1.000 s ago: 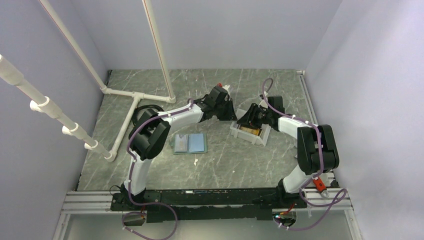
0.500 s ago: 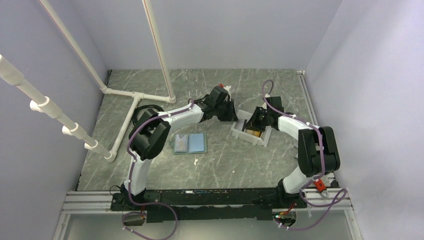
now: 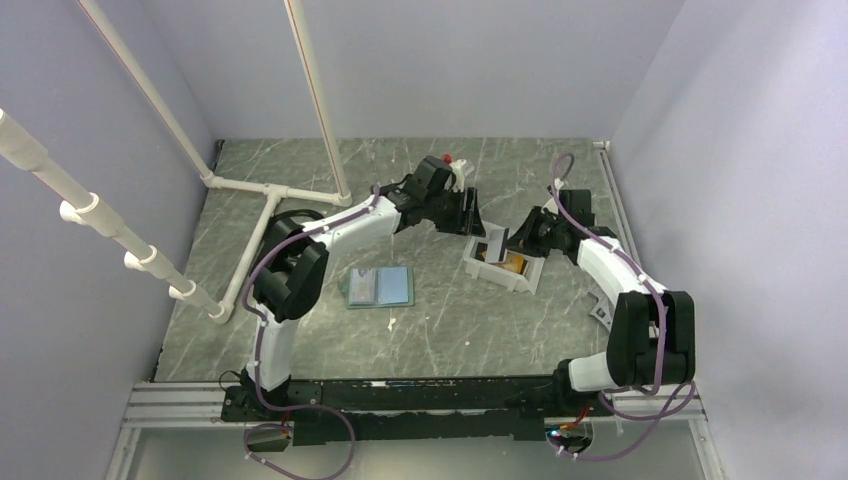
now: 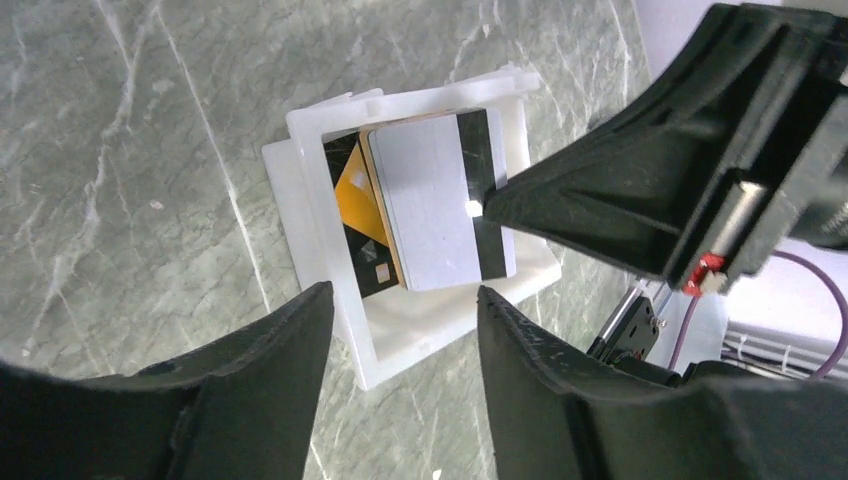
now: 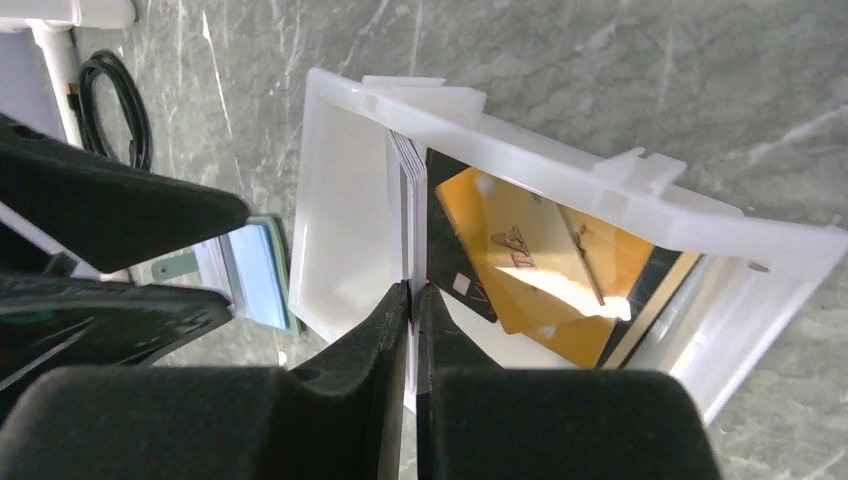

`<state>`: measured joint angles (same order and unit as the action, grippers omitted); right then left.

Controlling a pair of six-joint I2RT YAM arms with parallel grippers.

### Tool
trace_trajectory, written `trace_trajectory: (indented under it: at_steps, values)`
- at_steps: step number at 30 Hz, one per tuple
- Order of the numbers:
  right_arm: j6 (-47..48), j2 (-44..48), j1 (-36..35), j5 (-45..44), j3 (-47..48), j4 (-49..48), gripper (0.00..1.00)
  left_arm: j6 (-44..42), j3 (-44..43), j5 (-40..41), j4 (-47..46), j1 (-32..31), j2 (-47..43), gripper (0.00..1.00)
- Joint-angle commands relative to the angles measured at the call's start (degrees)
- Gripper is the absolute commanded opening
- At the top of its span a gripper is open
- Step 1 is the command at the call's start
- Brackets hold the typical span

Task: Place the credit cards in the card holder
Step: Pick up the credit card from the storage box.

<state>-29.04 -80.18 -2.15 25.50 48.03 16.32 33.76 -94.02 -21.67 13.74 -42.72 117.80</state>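
While the left gripper point(image 4: 400, 296) hangs spread above the white bin point(image 4: 312, 190), the right gripper point(image 5: 413, 291) pinches a pale card point(image 4: 435, 200) on edge in it, beside an orange card point(image 5: 530, 262). The card holder point(image 3: 380, 287) lies open on the grey-green marbled table point(image 3: 450, 325), well left of the bin. Lilac walls point(image 3: 450, 60) and white pipes point(image 3: 100, 215) frame the scene.

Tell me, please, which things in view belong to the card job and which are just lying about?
Job in hand: pale card, pinched by the right gripper; orange cards in the white bin; card holder, lying open; left gripper, open over the bin.
Lying about: white pipe frame; black cable coil.
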Motion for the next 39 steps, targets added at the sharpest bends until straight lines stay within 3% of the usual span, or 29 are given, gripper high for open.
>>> trace_trajectory:
  at_steps: [1, 3, 7, 14, 19, 26, 29, 39]
  values:
    - [0.98, 2.7, 3.66, 4.01, -0.42, 1.79, 0.0, -4.62, -2.78, -2.08, 1.63, -0.15, -4.7, 0.63]
    - [0.45, 2.57, 5.93, 6.31, -0.57, 2.22, 0.0, -5.47, -3.08, -3.21, 1.49, -0.34, -4.69, 0.69]
    - [-4.05, 1.71, 9.48, 12.97, -2.33, 0.54, 0.0, -11.46, -2.56, -0.19, 0.8, -3.08, -5.5, 0.71]
    - [-18.97, -0.61, 13.0, 22.44, -7.49, -7.83, 0.0, -33.5, 3.1, 7.48, -5.97, -9.08, -8.49, 0.75]
    - [-23.17, -0.96, 13.21, 21.79, -7.58, -8.31, 0.0, -44.81, 1.72, 8.46, -3.47, -10.69, -6.99, 0.78]
    - [-23.97, -0.88, 13.61, 19.98, -5.45, -5.13, 0.0, -49.51, -5.48, 6.11, 4.62, -11.2, -1.67, 0.8]
    - [-25.23, -0.56, 14.13, 20.23, -5.7, -4.98, 0.0, -50.11, -5.48, 5.3, 4.72, -11.77, -1.07, 0.85]
    - [-31.36, 2.48, 15.07, 20.67, -6.74, -5.25, 0.0, -56.66, -0.03, 19.28, -4.5, -16.69, -0.36, 0.86]
